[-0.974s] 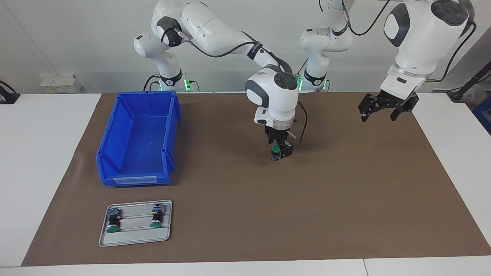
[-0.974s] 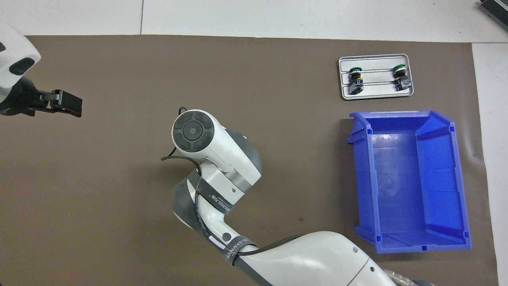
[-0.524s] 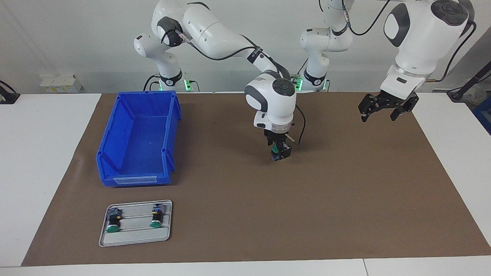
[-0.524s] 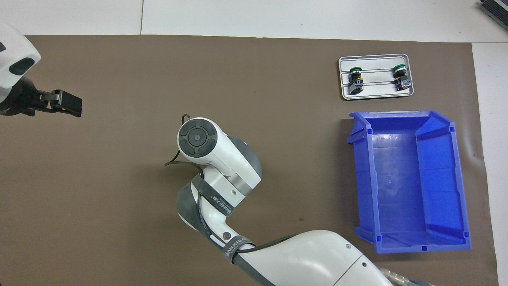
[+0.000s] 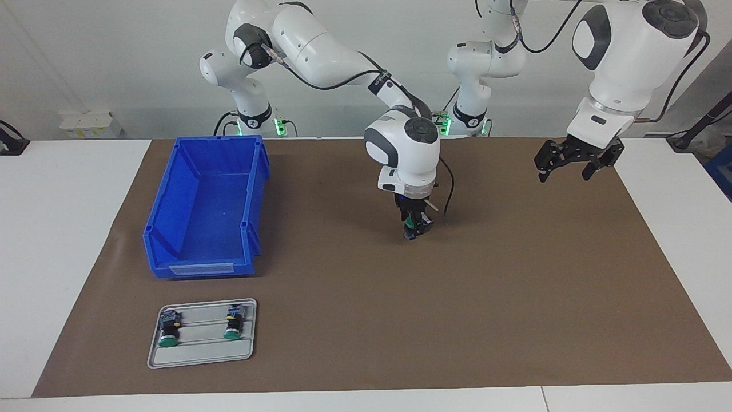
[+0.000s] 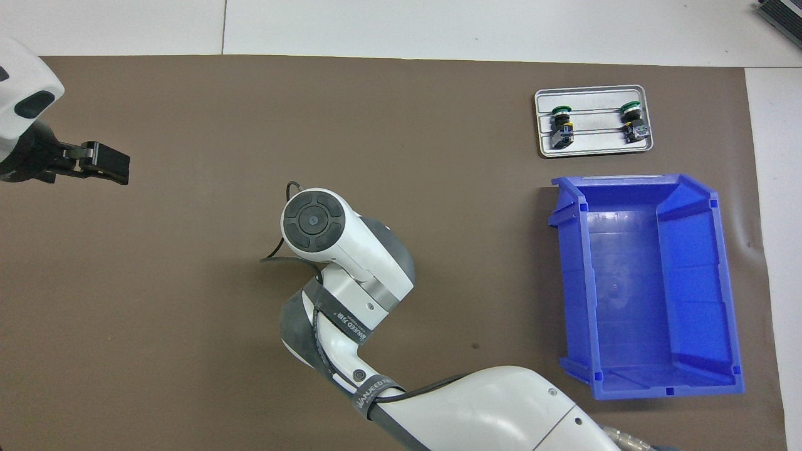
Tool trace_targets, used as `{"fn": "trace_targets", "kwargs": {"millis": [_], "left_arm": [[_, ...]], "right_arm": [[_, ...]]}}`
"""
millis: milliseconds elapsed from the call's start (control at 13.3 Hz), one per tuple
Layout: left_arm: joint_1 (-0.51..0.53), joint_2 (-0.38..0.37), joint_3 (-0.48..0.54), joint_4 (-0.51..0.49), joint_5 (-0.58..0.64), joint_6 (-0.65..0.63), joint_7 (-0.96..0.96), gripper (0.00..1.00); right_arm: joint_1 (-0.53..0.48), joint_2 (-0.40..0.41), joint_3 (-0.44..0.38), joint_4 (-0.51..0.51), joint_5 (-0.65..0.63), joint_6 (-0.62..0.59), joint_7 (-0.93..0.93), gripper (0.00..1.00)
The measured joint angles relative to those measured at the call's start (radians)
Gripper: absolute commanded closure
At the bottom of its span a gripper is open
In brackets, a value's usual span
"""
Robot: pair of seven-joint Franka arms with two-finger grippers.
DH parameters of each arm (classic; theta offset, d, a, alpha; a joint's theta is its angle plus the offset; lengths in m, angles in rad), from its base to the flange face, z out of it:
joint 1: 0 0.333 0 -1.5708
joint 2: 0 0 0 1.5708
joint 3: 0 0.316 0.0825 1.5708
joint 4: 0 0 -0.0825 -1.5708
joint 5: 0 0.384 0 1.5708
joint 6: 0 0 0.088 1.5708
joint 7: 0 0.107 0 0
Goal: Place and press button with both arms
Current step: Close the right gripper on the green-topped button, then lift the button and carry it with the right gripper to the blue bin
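A button (image 5: 408, 221) with a green cap stands upright on the brown mat (image 5: 514, 286), near its middle. My right gripper (image 5: 413, 228) points straight down on it, fingers shut on its body, so only a sliver of the cap shows. In the overhead view the right arm's wrist (image 6: 311, 219) hides both the button and that gripper. My left gripper (image 5: 563, 174) hangs open and holds nothing. It waits above the mat at the left arm's end of the table, and in the overhead view the left gripper (image 6: 103, 164) shows there too.
A large blue bin (image 5: 254, 189) stands at the right arm's end of the table. Farther from the robots lies a grey tray (image 5: 200, 355) holding two more green-capped buttons (image 5: 168, 332) on their sides. In the overhead view the tray (image 6: 595, 147) and bin (image 6: 730, 282) also show.
The right gripper's fingers stood apart around the button and have closed on it. Its wrist sank a little. The left arm has not moved.
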Motion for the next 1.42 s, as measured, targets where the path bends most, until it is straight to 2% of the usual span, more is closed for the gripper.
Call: {"fn": "trace_targets", "kwargs": {"millis": [375,674,1049,1423], "left_arm": [[0.0,0.0,0.0,0.0,0.0,0.0,0.0,0.0],[0.0,0.0,0.0,0.0,0.0,0.0,0.0,0.0],[0.0,0.0,0.0,0.0,0.0,0.0,0.0,0.0],[0.0,0.0,0.0,0.0,0.0,0.0,0.0,0.0]], "right_arm": [[-0.004,-0.022,-0.002,0.003,0.0,-0.001,0.001,1.0],[-0.041,-0.104,-0.006,0.003,0.0,-0.078,-0.085,1.0],[-0.127,-0.225,-0.008,-0.012,0.0,-0.249,-0.341,1.0],[-0.251,-0.35,-0.009,-0.105,0.001,-0.347,-0.694,1.0]]}}
